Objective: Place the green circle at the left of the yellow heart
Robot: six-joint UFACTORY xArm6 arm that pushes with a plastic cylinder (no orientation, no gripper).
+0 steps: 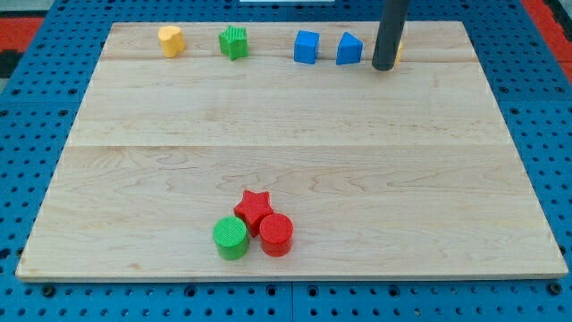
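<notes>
Green circle (pixel 231 237) lies near the view's bottom edge of the wooden board (pixel 295 161), far below and well to the left of the rod's tip (pixel 383 66). It touches the red star (pixel 254 209) at its upper right and sits just beside the red circle (pixel 276 234) on its right; these three form one tight cluster, well apart from the tip.

Along the view's top edge, going left to right:
- Yellow heart (pixel 172 39): farthest to the left of the tip, at about the tip's height in the view.
- Green star (pixel 233 42): near the yellow heart, well to the left of the tip.
- Blue cube (pixel 307 46): to the left of the tip, apart from it.
- Blue block of unclear shape (pixel 349 47): just beside the tip on its left; not touching it.
- Yellow-orange block (pixel 398 49): only a sliver shows at the rod's right edge; the rest is hidden behind the rod, so shape cannot be determined.

Arm pose: only the dark rod (pixel 391 31) is visible. It enters from the view's top edge and stands nearly upright, leaning slightly so its lower end sits a little to the left of its upper part. The end effector is a plain rod with nothing that opens or closes, and it holds nothing. The tip rests at board level in the top row.
</notes>
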